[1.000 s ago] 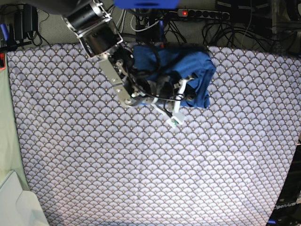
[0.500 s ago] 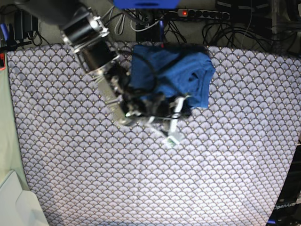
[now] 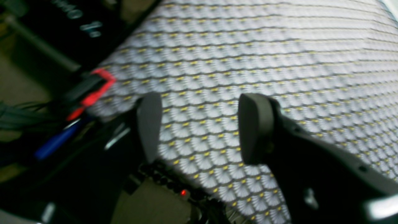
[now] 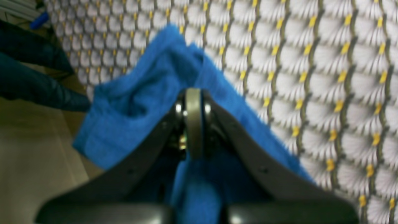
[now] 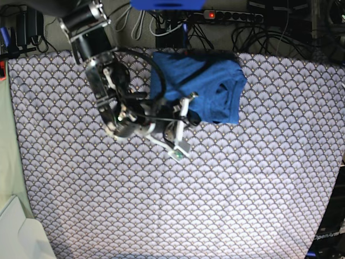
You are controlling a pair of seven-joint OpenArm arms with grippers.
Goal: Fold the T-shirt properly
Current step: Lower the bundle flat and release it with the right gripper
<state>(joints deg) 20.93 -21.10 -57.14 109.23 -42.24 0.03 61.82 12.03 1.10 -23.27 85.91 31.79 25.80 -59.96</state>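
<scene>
The T-shirt [image 5: 202, 86] lies bunched at the far edge of the worktop [image 5: 242, 189], on the scallop-patterned tablecloth [image 5: 259, 162]. The right end effector [image 4: 193, 124] has its jaws pressed together, empty, above the blue fabric, which spreads out ahead of them. The left end effector [image 3: 199, 127] hangs over bare tablecloth with its jaws apart, holding nothing
</scene>
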